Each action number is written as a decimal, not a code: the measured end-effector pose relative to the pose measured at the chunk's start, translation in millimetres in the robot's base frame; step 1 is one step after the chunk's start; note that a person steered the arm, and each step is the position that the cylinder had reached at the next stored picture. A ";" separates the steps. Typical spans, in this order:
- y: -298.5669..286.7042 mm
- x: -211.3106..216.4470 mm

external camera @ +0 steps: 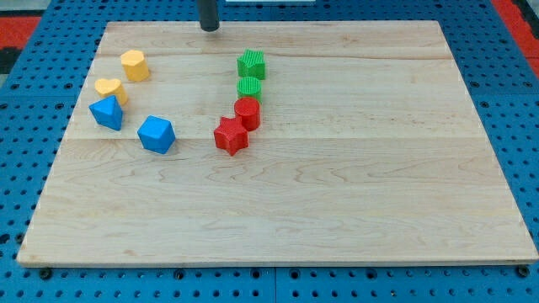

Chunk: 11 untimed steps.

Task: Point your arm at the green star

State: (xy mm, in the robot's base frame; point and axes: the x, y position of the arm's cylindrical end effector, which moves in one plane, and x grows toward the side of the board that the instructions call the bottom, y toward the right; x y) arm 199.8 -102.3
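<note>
1. Green star (251, 64) is our target; it sits in the far half of the wooden board (354, 194), a little left of the middle, at the head of a short column of blocks.

2. Our tool is a bare rod with nothing to open or close. Our tip (209, 29) rests at the far edge of the board, touching no block. It stands to the left of the green star and farther back, apart from it with clear wood between.

3. We judge that this placing suits the task: pointing asks only that the tip come close beside the star, and from the far edge the way to it is open, with no other block between.

4. Just nearer than the star lies a green round block (249, 87), touching it or almost so. Next comes a red round block (247, 112), then a red star (230, 135) slightly to the left. The four run so tightly that a push on the star from the far side would likely disturb the whole column, so we think a gentle approach stopping short is wiser.

5. Farther left sits a second group, well apart from the column: a yellow hexagonal block (135, 64) at the far end, a yellow heart (110, 88) nearer, a blue block (107, 112) just beside the heart, and another blue block (157, 134) to its right. None of these lies on our way.

6. Around the board, the blue pegboard table (522, 101) shows on all sides.
</note>
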 end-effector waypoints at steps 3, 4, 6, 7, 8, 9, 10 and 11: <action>4.7 2.5; 2.5 1.6; 19.5 58.4; 19.3 77.1; 7.6 77.7; 2.2 77.8; 3.0 77.5; 3.3 71.0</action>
State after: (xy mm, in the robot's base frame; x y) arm 270.8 -99.1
